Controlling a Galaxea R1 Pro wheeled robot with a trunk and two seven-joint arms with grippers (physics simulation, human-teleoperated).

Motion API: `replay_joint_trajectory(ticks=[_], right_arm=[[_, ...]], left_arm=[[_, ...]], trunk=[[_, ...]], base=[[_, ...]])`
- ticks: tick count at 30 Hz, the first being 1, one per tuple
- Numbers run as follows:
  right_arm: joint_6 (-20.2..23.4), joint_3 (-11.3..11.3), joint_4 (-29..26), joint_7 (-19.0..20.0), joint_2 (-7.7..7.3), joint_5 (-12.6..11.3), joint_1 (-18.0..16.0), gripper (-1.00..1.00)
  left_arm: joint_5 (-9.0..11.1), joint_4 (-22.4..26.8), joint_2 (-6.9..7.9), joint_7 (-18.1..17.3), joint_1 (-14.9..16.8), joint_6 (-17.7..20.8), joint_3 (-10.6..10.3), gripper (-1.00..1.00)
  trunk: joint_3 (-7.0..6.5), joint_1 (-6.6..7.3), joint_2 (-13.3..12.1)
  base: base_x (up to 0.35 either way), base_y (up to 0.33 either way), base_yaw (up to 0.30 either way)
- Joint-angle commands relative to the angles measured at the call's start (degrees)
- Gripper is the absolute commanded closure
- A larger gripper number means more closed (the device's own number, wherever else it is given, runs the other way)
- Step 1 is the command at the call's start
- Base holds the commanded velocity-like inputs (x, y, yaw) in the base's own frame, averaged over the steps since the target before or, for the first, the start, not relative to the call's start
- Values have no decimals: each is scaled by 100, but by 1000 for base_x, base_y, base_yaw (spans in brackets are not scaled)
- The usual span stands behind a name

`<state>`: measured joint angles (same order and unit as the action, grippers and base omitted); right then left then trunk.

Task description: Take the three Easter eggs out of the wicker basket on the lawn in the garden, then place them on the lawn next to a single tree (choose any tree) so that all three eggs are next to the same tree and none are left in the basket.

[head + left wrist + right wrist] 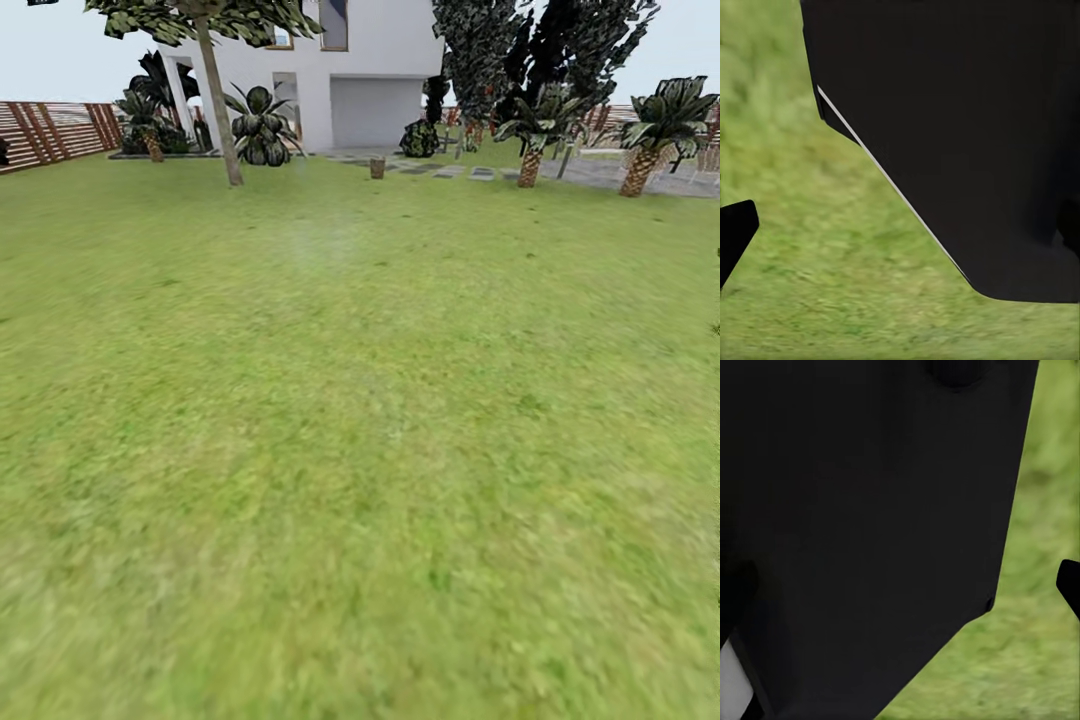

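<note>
From your head camera, a wide stretch of lawn (360, 450) runs to the white house (345, 75) at the far edge of the garden. A small brown object (377, 167) stands far off on the grass near the grey stepping stones (450, 171); it is too small to tell whether it is the wicker basket. A pale-trunked tree (220, 100) rises at far left, with palms (645, 140) at far right.

Your left wrist camera catches a large black body (960, 135) over blurred grass; finger spread cannot be told.

Your right wrist camera shows dark casing (862, 532) above grass; its fingers likewise cannot be judged.
</note>
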<state>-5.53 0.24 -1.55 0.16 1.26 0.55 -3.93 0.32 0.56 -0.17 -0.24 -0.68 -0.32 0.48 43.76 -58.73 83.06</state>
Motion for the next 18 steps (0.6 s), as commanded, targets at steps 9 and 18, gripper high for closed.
replay_joint_trajectory(ticks=[9, 18], right_arm=[[-18, 3, 6, 2, 2, 7, -3, -100], [-21, 3, 6, 2, 6, 7, -3, -100]], left_arm=[[3, 6, 0, -2, -2, -3, 5, -100], [3, 6, 0, -2, -2, -4, 5, -100]], trunk=[[-76, 0, 2], [-155, 0, 2]], base=[[0, 0, -102], [0, 0, -93]])
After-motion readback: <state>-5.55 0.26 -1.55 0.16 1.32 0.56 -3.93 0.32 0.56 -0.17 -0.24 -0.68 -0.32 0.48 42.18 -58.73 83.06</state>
